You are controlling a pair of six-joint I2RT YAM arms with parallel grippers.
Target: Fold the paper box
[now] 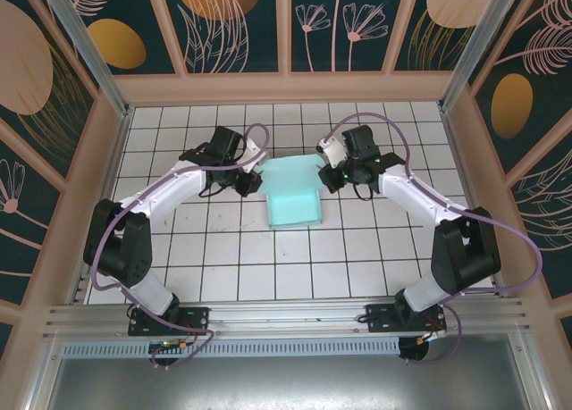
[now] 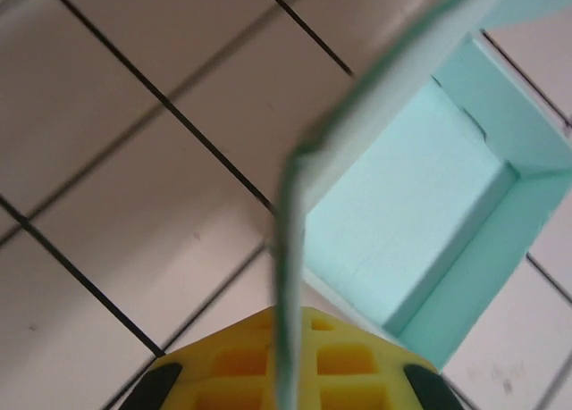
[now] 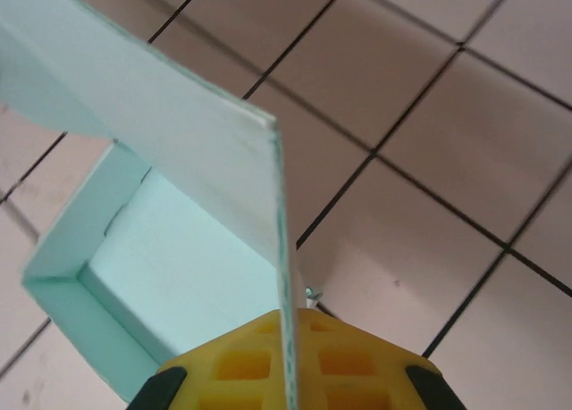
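The paper box (image 1: 295, 200) is pale mint card, lying partly formed on the white tiled table between the two arms. Its near part has raised walls and its far flap lies towards the back. My left gripper (image 1: 253, 179) is at the box's left far corner, shut on a side flap. In the left wrist view the flap's thin edge (image 2: 290, 249) runs between the yellow fingers (image 2: 357, 365), with the box's inside (image 2: 420, 222) to the right. My right gripper (image 1: 329, 173) is shut on the opposite flap (image 3: 179, 115), whose edge passes between its yellow fingers (image 3: 357, 370). The box's inside (image 3: 170, 276) shows to the left.
Wooden walls (image 1: 286, 87) with painted panels enclose the tiled table (image 1: 268, 276) at the back and both sides. An aluminium rail (image 1: 286, 316) carrying the arm bases runs along the near edge. Open tiles lie in front of the box.
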